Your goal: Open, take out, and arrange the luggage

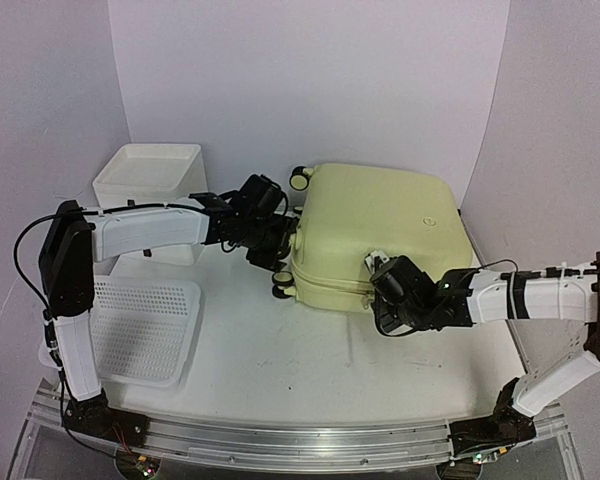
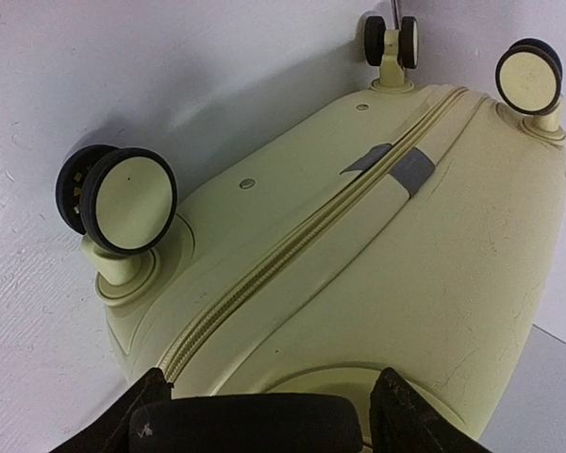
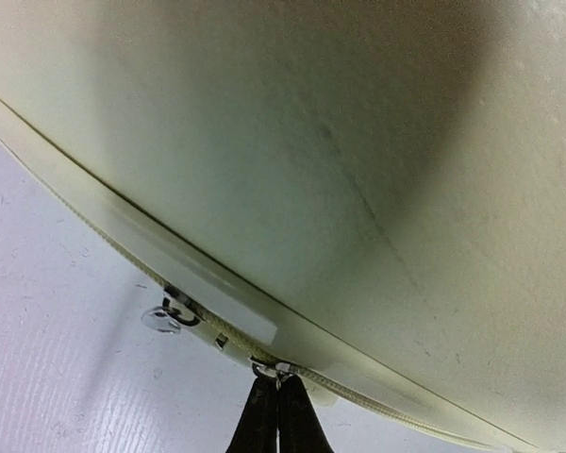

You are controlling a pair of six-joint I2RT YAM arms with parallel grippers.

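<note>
Right gripper [image 3: 276,392] of mine is pinched shut on the zipper pull [image 3: 272,368] of the luggage [image 1: 375,230]; my left gripper [image 2: 274,382] is open by its wheels [image 2: 127,200].

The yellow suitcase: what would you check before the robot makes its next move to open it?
1. Luggage lying flat on the table: ok.
2. Zipper undone: not ok, closed along every visible stretch.
3. Right gripper shut on the zipper pull: ok, it appears pinched.
4. Left gripper steadying the end by the wheels: cannot tell; fingers apart, contact unclear.
5. Second pull clear of the fingers: ok.
6. White basket apart from the luggage: ok.
</note>
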